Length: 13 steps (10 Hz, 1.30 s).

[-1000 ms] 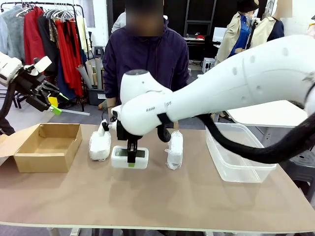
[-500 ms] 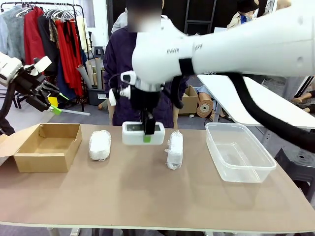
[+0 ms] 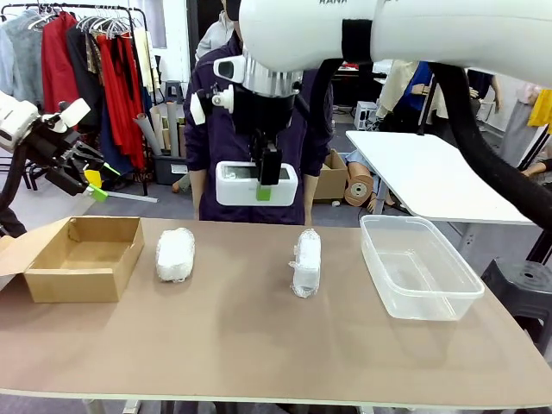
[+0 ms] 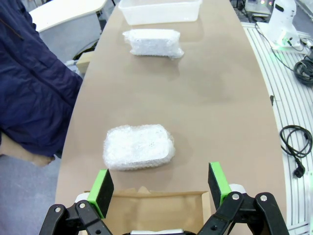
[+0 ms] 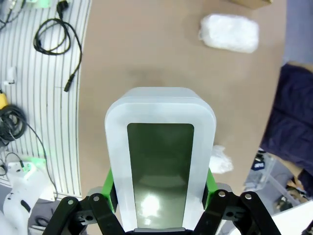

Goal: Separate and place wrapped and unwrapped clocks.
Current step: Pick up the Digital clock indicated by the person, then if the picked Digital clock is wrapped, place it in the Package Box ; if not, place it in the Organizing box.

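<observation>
The brown desk (image 3: 259, 345) takes up most of the front view. The big white right arm (image 3: 431, 34) comes in from about 2 o'clock and hangs over the desk's far edge, right in front of a person in a dark purple jacket (image 3: 216, 129) standing at 12.

Next down in size is the clear plastic tub (image 3: 431, 306), sitting at the desk's 3 o'clock end with nothing in it that I can see. The open cardboard box (image 3: 73, 285) is over at 9 o'clock.

Between those two are the wrapped clocks. The left wrapped bundle (image 3: 175, 254) lies just beside the box, on its 3 o'clock side. The right wrapped bundle (image 3: 306, 261) lies roughly mid-desk, nearer the tub. They're well apart and both are flat on the desk. In the left wrist view the nearer bundle (image 4: 139, 147) sits just past the box edge.

The bare white digital clock (image 3: 233, 185) is up in the air, well above the desk and over the gap between the two bundles. The right claw (image 3: 263, 185) is clamped on it. The right wrist view shows the green pads squeezing both long sides of the clock (image 5: 160, 156), with its grey-green screen facing the camera.

The left claw (image 3: 97, 185) hangs off at 9 o'clock, above and past the box. Its fingers are spread wide and it's holding nothing.
</observation>
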Each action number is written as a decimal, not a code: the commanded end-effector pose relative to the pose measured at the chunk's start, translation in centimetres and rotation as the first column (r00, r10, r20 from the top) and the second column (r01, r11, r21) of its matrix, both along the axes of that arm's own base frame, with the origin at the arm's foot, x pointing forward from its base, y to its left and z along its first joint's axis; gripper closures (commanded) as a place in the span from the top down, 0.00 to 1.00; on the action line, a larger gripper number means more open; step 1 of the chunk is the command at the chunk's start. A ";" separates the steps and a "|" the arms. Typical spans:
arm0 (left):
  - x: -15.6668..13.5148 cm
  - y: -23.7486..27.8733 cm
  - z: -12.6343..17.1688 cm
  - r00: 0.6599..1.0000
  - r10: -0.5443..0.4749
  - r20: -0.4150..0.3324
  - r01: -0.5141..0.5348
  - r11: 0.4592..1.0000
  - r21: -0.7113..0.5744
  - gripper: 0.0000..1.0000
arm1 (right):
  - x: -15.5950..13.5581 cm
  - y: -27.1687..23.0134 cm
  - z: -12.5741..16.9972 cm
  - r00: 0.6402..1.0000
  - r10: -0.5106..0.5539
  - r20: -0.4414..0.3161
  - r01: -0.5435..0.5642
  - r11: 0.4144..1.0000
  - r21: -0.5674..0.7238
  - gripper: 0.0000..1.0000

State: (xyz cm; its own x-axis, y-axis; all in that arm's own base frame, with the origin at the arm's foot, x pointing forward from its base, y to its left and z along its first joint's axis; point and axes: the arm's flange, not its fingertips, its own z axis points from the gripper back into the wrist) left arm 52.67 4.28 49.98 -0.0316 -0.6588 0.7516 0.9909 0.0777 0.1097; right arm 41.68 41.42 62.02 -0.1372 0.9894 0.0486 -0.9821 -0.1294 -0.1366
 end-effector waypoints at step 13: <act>-0.5 -0.1 0.1 1.000 -0.004 0.001 0.004 1.000 0.003 1.00 | 0.2 -0.2 0.8 0.999 -0.033 0.038 0.034 0.999 -0.007 0.00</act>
State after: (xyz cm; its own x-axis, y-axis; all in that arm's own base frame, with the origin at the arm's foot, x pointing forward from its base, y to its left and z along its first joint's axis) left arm 52.67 4.28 49.99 -0.0316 -0.6588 0.7516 0.9909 0.0777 0.1097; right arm 41.91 41.48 62.33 -0.0959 0.9947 0.0372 -0.9820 -0.0884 -0.1668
